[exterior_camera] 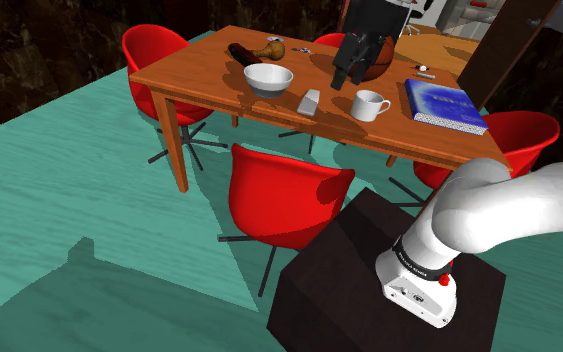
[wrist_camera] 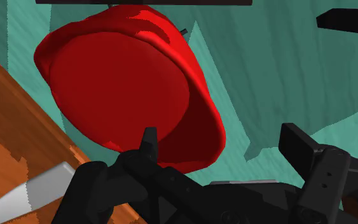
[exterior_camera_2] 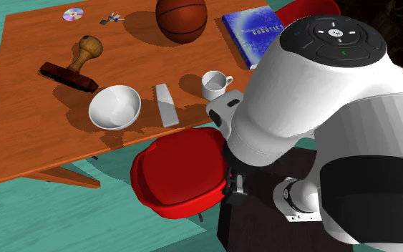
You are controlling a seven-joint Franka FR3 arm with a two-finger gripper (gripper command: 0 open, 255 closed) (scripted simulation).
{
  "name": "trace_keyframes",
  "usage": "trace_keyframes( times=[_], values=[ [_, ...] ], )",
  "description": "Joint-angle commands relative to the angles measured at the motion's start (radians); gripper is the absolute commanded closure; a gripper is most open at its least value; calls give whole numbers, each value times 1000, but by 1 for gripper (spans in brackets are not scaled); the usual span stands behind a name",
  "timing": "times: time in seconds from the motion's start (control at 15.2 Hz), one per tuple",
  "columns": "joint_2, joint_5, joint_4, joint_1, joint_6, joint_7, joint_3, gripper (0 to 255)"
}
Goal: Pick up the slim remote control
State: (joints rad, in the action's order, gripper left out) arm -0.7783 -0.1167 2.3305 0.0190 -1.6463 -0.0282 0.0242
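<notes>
The slim remote control (exterior_camera: 309, 101) is a flat grey bar lying on the wooden table (exterior_camera: 197, 72) near its front edge, between a white bowl (exterior_camera: 268, 78) and a white mug (exterior_camera: 369, 104). From above, the remote (exterior_camera_2: 166, 104) lies just right of the bowl. My black gripper (exterior_camera: 347, 80) hangs high in the air, well clear of the tabletop. Through the wrist camera my gripper (wrist_camera: 222, 145) has its two fingers standing wide apart, open, with nothing between them. It looks down on a red chair (wrist_camera: 120, 89), and the remote (wrist_camera: 25, 194) lies off to the side on the table edge.
A basketball (exterior_camera_2: 182, 18), a blue book (exterior_camera_2: 253, 32), a wooden-handled stamp (exterior_camera_2: 78, 64) and a small disc (exterior_camera_2: 73, 13) also lie on the table. Red chairs (exterior_camera: 284, 195) surround it on a teal floor. My dark stand (exterior_camera: 369, 270) sits by the nearest chair.
</notes>
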Motion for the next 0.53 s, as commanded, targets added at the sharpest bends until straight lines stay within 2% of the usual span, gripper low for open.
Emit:
trace_keyframes(
  times=[0.0, 0.46],
  values=[
    [0, 0, 0, 0, 0, 0, 0, 0],
    [242, 14, -75, -72, -152, 142, -14, 0]
  ],
)
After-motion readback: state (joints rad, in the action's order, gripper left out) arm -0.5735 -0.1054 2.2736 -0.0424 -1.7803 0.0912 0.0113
